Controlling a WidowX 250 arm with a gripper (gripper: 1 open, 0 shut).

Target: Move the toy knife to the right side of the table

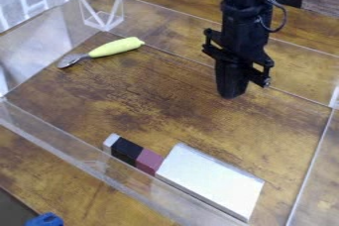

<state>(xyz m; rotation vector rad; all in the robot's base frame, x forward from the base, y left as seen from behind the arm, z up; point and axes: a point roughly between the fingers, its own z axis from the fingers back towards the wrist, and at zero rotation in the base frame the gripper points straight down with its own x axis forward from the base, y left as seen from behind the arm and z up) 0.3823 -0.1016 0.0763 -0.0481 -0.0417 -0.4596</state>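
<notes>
At the far left of the table (265,131), close to the clear acrylic wall (40,42), lies a spoon. Its grey head points to the lower left and its lime handle to the upper right, so the long axis runs diagonally. Nothing touches it. In the front lies the toy knife, a flat grey rectangle (199,177) with a black and maroon end, well apart from the spoon. On the right hangs the gripper (235,86), pointing straight down with its jaws closed together and holding nothing. The knife is therefore a little to the left of the hand and nearer the front; I judge the arm must first come forward and down to it and open.
</notes>
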